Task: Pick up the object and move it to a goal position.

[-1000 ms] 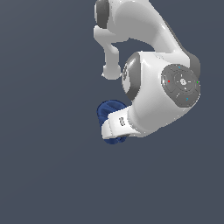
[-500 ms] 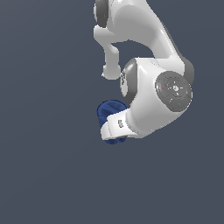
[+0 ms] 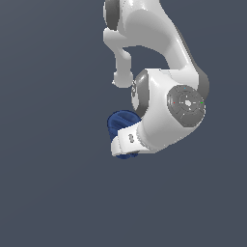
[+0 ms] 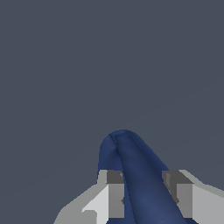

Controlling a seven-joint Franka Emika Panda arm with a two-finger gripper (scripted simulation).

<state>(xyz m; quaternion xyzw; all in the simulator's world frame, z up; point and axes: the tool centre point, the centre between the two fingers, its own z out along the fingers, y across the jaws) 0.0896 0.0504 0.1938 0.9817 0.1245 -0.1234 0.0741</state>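
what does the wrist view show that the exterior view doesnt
Only the wrist view shows the two grey fingers, one on each side of the dark blue mug, which fills the gap between them. Only the exterior view shows the white arm, whose body hides most of the mug and the gripper. Both show the mug and a plain grey background.

Nothing readable is showing in either view. The arm's round joint cap [image 3: 185, 104] is carrying only faint concentric rings with tiny red and green specks, too small to make out as any sign. A small dark mark on the white gripper body [image 3: 130, 138] is too blurred to read. The dark blue mug [image 4: 133, 175] is bearing no lettering.
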